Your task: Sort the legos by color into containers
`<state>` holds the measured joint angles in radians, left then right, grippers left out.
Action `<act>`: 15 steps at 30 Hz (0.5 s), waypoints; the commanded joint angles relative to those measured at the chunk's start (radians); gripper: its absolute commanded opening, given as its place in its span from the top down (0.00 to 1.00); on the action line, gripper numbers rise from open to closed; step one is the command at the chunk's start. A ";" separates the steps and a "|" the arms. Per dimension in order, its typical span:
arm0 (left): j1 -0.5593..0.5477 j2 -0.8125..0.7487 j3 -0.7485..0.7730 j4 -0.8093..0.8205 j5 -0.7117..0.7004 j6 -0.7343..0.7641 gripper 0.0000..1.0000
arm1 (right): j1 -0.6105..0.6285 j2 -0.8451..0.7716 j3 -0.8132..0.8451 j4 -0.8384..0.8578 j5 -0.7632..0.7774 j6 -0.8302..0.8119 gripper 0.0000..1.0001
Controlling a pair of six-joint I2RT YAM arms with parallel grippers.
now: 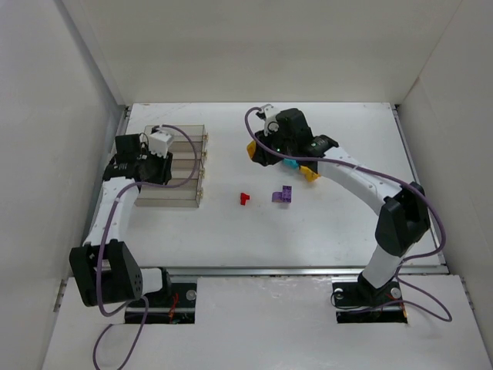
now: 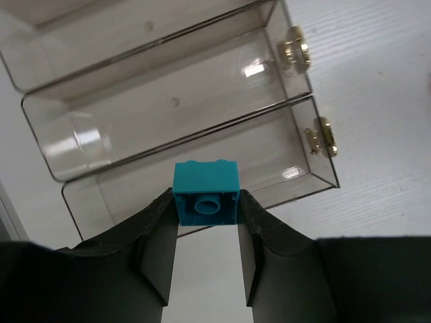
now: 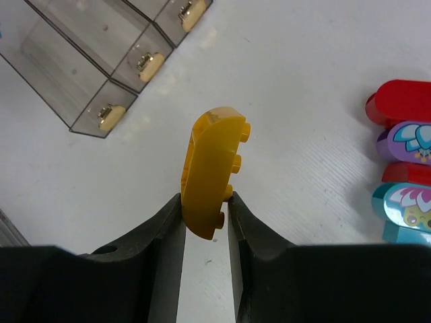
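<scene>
My left gripper (image 2: pixel 205 202) is shut on a cyan-blue lego (image 2: pixel 205 192), hollow underside facing the camera, hanging over the end bin of the clear containers (image 2: pixel 168 101). From above, that gripper (image 1: pixel 150 168) sits over the row of containers (image 1: pixel 185 202) at the left. My right gripper (image 3: pixel 205 202) is shut on a curved yellow lego (image 3: pixel 209 168), seen near the table's back middle (image 1: pixel 252 146). A red lego (image 1: pixel 245 198) and a purple lego (image 1: pixel 283 195) lie loose mid-table. A yellow lego (image 1: pixel 310 173) and a cyan lego (image 1: pixel 290 163) lie under the right arm.
Rounded red (image 3: pixel 404 101), purple (image 3: pixel 407 141) and cyan (image 3: pixel 407 205) pieces lie in a cluster to the right of the right gripper. White walls enclose the table on three sides. A metal rail (image 1: pixel 308 270) runs along the near edge.
</scene>
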<state>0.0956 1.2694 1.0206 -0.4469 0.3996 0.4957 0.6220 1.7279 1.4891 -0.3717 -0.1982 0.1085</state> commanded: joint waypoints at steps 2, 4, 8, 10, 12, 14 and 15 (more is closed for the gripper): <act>0.021 -0.007 -0.023 -0.006 -0.152 -0.248 1.00 | 0.005 0.007 0.051 0.031 -0.029 -0.013 1.00; 0.021 0.007 -0.024 0.003 -0.250 -0.258 1.00 | 0.005 0.007 0.051 0.031 -0.029 -0.013 1.00; 0.021 0.077 -0.024 -0.065 -0.285 -0.237 1.00 | 0.005 0.027 0.051 0.022 -0.018 -0.032 1.00; 0.021 0.108 -0.024 -0.065 -0.269 -0.246 1.00 | 0.005 0.027 0.042 0.022 -0.018 -0.032 1.00; 0.021 0.146 -0.014 -0.065 -0.269 -0.246 1.00 | 0.005 0.027 0.042 0.033 -0.027 -0.032 1.00; 0.021 0.212 -0.002 -0.065 -0.269 -0.246 1.00 | 0.005 0.027 0.042 0.033 -0.027 -0.032 1.00; 0.021 0.234 -0.002 -0.076 -0.280 -0.246 1.00 | 0.005 0.027 0.042 0.033 -0.027 -0.032 1.00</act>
<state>0.1181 1.4651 0.9993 -0.4854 0.1448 0.2703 0.6231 1.7615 1.5043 -0.3676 -0.2134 0.0902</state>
